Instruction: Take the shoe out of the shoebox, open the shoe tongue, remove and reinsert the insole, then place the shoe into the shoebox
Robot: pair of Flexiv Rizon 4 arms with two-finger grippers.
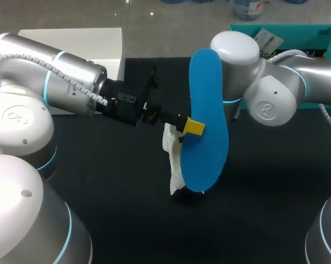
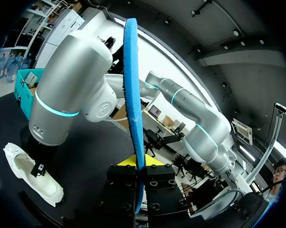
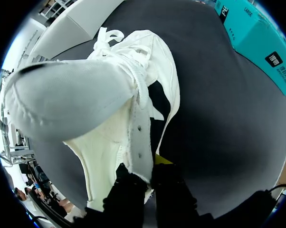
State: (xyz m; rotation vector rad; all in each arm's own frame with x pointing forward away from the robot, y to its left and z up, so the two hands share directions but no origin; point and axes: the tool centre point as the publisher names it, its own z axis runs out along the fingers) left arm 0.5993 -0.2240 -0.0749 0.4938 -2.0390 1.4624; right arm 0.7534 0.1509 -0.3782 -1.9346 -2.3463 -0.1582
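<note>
Your left gripper [image 2: 136,164] pinches the blue insole [image 1: 207,121] upright, your right gripper [image 3: 151,169] clamps the white shoe [image 1: 174,159] mid-table just beside it, with the label-printed teal shoebox [image 1: 289,36] well behind.

Insole [image 1: 208,99] upright at frame centre, pinched in left gripper [image 1: 194,126], shoe [image 1: 174,159] just beside, lower left, over table [image 1: 127,209], shoebox [image 1: 297,33] upper right, behind right arm [image 1: 275,93].

Upright insole [image 1: 207,110] and shoe [image 1: 174,158] close together mid-table, shoebox [image 1: 308,34] at far right; open tabletop [image 1: 154,231] in front.
</note>
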